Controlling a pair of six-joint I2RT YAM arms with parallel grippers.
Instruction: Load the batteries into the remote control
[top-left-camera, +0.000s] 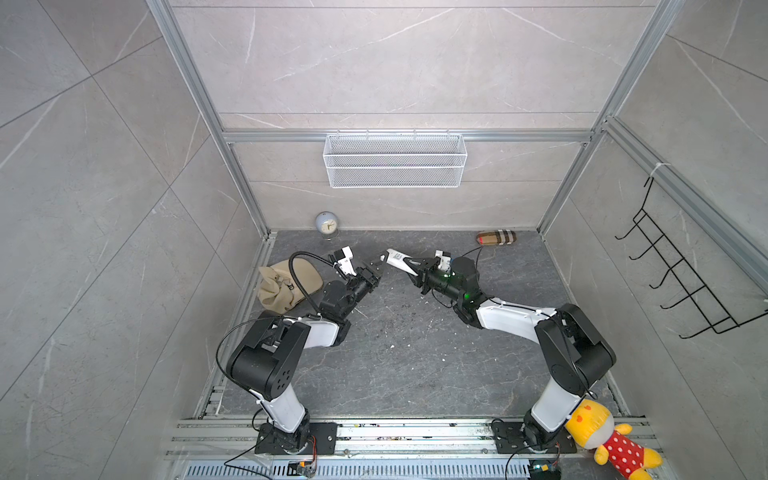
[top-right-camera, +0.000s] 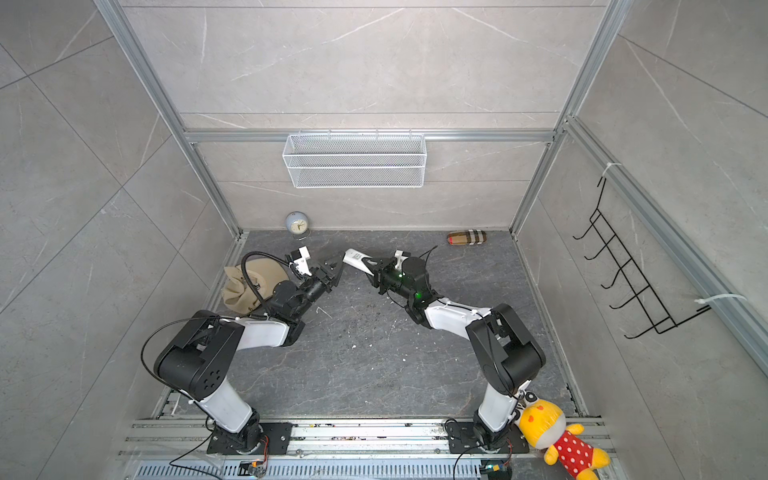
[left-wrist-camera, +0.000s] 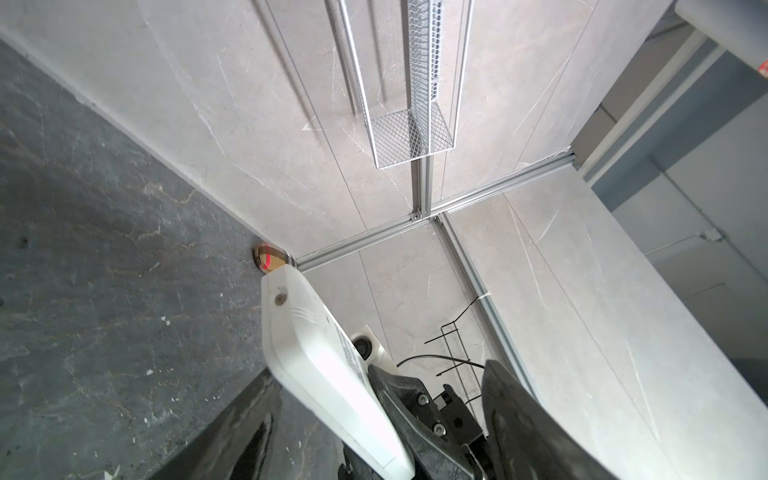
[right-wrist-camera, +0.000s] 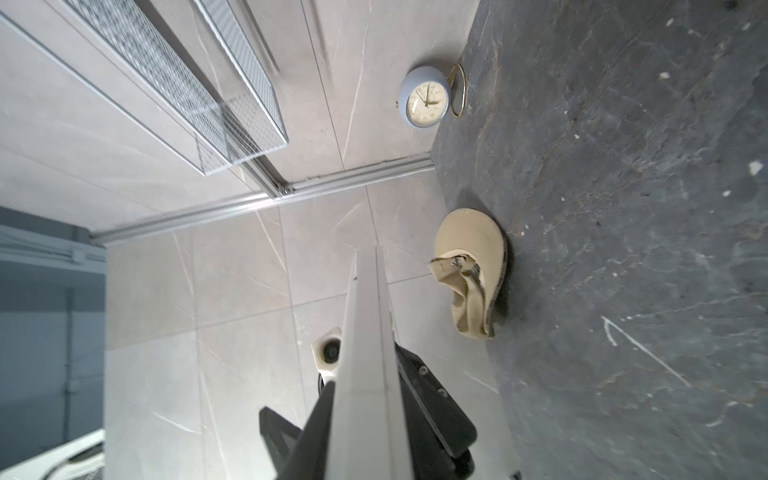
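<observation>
Above a scuffed slate tabletop (top-left-camera: 415, 374), the right gripper (top-left-camera: 412, 266) clamps the white remote control (top-left-camera: 397, 258) aloft, apparently offering its free end to the left gripper (top-left-camera: 379, 266), whose jaws stand apart just beside it; no batteries are visible.

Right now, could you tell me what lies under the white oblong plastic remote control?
Only dark grey stone tabletop shows beneath the remote control, which the right gripper holds aloft. The patch directly below it is covered, and no batteries are visible.
</observation>
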